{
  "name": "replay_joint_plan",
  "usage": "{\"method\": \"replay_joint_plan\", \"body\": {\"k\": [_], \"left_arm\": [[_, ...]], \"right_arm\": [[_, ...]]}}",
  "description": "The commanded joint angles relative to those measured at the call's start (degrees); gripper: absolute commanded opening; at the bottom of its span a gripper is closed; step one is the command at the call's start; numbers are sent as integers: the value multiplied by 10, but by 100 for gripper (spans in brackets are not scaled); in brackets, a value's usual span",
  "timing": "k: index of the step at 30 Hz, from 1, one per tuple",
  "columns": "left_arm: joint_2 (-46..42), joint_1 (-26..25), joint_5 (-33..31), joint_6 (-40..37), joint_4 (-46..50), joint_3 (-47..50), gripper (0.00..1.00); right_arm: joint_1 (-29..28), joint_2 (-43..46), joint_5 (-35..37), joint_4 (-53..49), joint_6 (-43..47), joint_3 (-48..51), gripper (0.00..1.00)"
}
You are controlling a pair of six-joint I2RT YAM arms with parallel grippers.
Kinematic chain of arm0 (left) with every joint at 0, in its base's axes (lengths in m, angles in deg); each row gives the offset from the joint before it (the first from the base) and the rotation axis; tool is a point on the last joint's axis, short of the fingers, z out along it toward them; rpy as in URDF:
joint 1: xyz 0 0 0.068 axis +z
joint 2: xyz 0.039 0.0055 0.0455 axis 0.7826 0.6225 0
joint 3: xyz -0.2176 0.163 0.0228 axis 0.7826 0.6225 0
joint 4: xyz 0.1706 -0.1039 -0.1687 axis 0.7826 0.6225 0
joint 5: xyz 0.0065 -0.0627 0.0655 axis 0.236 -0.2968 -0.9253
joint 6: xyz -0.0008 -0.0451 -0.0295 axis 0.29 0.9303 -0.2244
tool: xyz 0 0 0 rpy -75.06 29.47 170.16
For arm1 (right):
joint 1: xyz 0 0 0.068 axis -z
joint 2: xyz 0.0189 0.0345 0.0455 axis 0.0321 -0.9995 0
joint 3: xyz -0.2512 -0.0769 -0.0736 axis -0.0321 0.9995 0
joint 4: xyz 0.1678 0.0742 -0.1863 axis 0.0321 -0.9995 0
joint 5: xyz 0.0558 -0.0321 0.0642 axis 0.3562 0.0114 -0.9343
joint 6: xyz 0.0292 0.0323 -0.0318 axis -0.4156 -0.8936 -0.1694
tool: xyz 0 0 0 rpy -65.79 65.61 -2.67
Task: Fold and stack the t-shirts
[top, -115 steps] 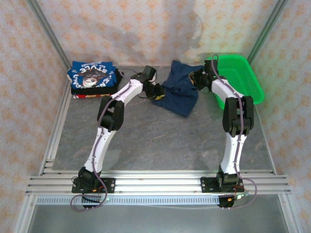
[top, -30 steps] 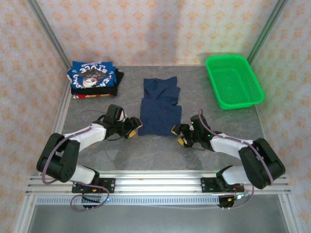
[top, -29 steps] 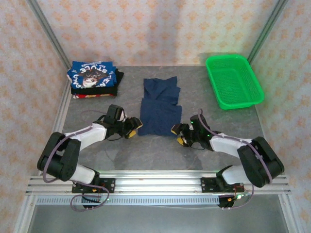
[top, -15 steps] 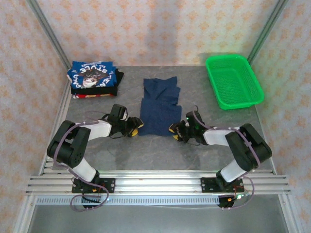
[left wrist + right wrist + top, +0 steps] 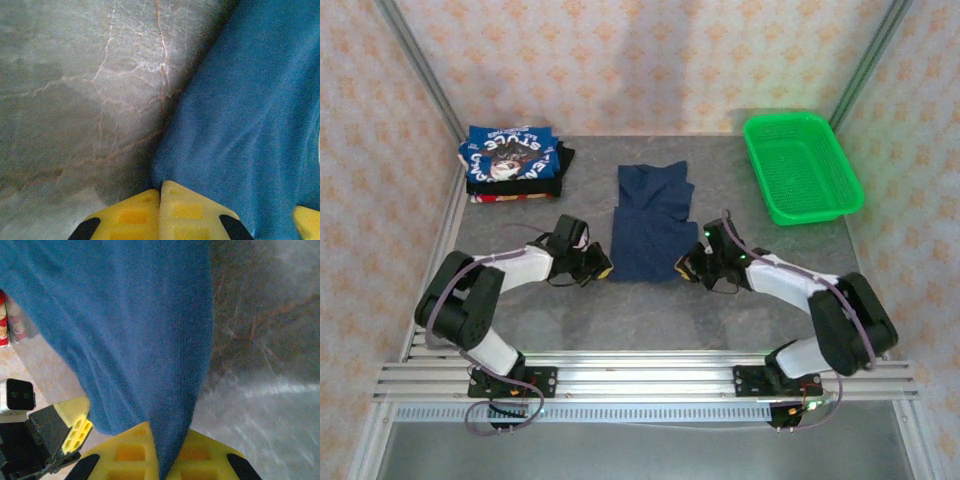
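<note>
Clamping navy t-shirt (image 5: 653, 225) corners: left pincer (image 5: 603, 270), right pincer (image 5: 685, 268), newly closed.

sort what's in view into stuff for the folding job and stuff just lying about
Part of the job:
- navy t-shirt, mid-table
- stack of folded t-shirts, far left corner
- left gripper and right gripper, each shut on a near corner of the navy t-shirt

Just lying about:
- green basket, far right corner

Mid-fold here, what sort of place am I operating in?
Most likely a robot test booth rather than a home: aluminium frame rails run along the near edge, patterned wall panels box in a grey stone-look table, and a folded t-shirt stack and green mesh basket sit staged on it.
</note>
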Motion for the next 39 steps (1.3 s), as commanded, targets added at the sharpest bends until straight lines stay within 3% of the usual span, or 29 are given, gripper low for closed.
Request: {"method": "replay_joint_plan", "body": {"k": [1, 11, 20, 26, 39], "left_arm": [[-54, 1, -33, -44, 78, 5, 0], [-210, -12, -71, -36, 175, 57, 0], [-259, -36, -88, -9, 217, -24, 0], [-190, -35, -84, -30, 235, -151, 0], [67, 30, -42, -89, 250, -416, 0]], "right_arm": [[-4, 40, 12, -133, 45, -6, 0], [-21, 147, 0, -199, 28, 27, 0], [-38, 164, 0, -236, 19, -39, 0], [-4, 97, -1, -307, 82, -157, 0], [141, -137, -99, -341, 204, -359, 0]]}}
